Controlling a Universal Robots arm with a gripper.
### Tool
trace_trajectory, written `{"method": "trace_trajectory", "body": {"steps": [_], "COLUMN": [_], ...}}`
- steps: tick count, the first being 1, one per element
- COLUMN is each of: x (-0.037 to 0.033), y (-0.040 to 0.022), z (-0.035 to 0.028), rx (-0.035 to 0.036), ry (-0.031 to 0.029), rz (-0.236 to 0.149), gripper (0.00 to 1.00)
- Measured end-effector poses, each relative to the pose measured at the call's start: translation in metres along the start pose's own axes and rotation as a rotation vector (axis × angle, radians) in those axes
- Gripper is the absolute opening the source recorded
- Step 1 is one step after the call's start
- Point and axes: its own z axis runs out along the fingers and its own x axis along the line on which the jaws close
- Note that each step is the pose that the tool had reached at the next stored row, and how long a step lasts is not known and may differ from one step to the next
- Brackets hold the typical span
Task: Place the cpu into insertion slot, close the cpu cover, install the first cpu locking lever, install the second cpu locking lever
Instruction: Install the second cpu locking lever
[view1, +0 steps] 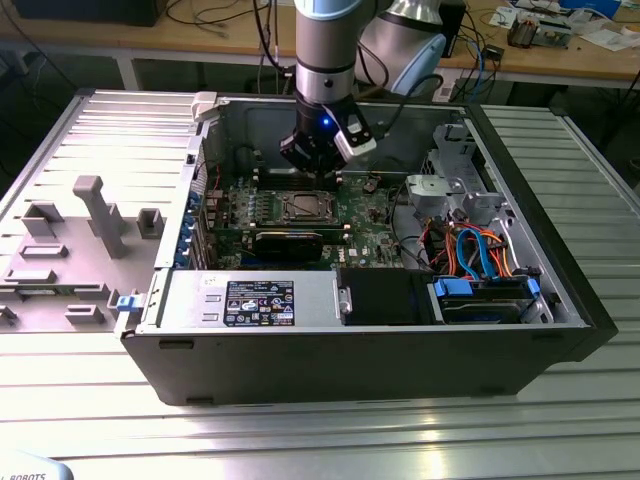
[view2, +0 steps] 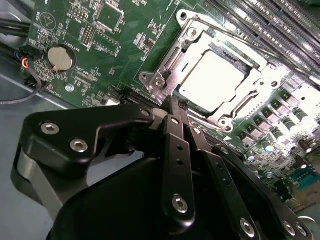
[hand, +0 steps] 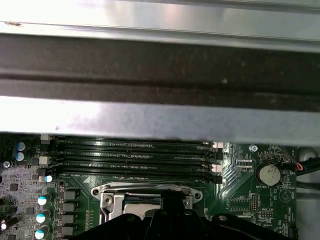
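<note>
- An open black desktop computer case (view1: 350, 350) lies on its side on a ribbed grey metal table (view1: 300, 440), seen in the exterior view.
- Along the case's near edge sit a silver power supply box (view1: 250, 300) and, toward the exterior view's right, blue and orange cables (view1: 475, 250).
- Farther in lies the green circuit board (view1: 360, 215), with a long black expansion card (view1: 290, 242) on its near side.
- At the board's middle is the insertion slot (view2: 220, 75), a square socket with a silver metal rim.
- The cpu (view2: 212, 80), a flat square chip with a dull silver-grey top, sits in that slot.
- The cpu cover (view2: 200, 35), a thin silver frame plate, lies flat around the chip.
- The black gripper (view2: 175, 102) on the grey robot arm (view1: 325, 50) hovers just beside the socket's edge; its fingers (view2: 177, 145) are pressed together, holding nothing.
- Beyond the socket, in the first wrist view, run long black memory slots (hand: 132, 157), with a round silver coin battery (hand: 268, 174) nearby.
</note>
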Motion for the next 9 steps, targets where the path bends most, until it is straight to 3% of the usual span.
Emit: {"method": "trace_trajectory", "body": {"steps": [9], "x": [0.0001], "y": [-0.0033], "z": [-0.0023], "rx": [0.0], "ry": [0.0], "rz": [0.0], "gripper": [0.11]}}
